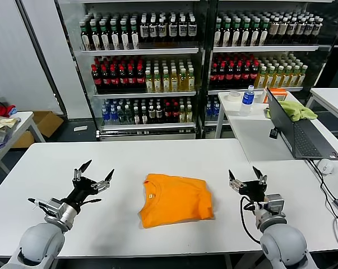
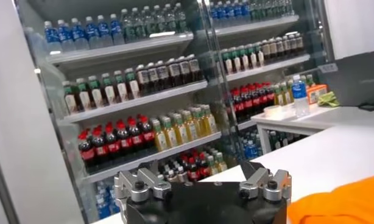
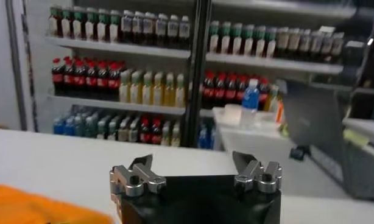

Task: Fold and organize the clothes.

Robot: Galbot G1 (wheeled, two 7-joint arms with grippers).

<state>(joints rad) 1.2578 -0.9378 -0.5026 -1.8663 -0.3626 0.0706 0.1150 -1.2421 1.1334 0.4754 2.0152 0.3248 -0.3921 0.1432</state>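
Left gripper (image 1: 93, 177) hovers well above the white table (image 1: 174, 154), fingers spread wide and holding nothing; your right gripper (image 1: 247, 178) mirrors it on the other side, also spread and empty. Between them, well clear of both, lies the orange T-shirt (image 1: 176, 199), already folded into a rough rectangle, with the collar edge and a small tag toward your left gripper. Neither tool touches it.

By the look of it, the folding is mostly done, so watch the tidy-up. Come in with only one gripper and you could drag the top layer and spring the fold open; pinch just one layer and the packet will likely unfurl as you lift. The edge nearer your right gripper bulges a little, so a careless push there may wrinkle it.

Beyond your right gripper, a cable and a mouse (image 1: 325, 166) lie beside an open laptop (image 1: 296, 130), something to avoid on a wide swing. Farther back there's a blue-labelled water bottle (image 1: 247, 100), a tape roll (image 1: 234, 96) and a yellow-green cloth (image 1: 295, 110), then the drinks shelves (image 1: 152, 67).

No lettering shows on the shirt, and none of the bottle labels can be read.
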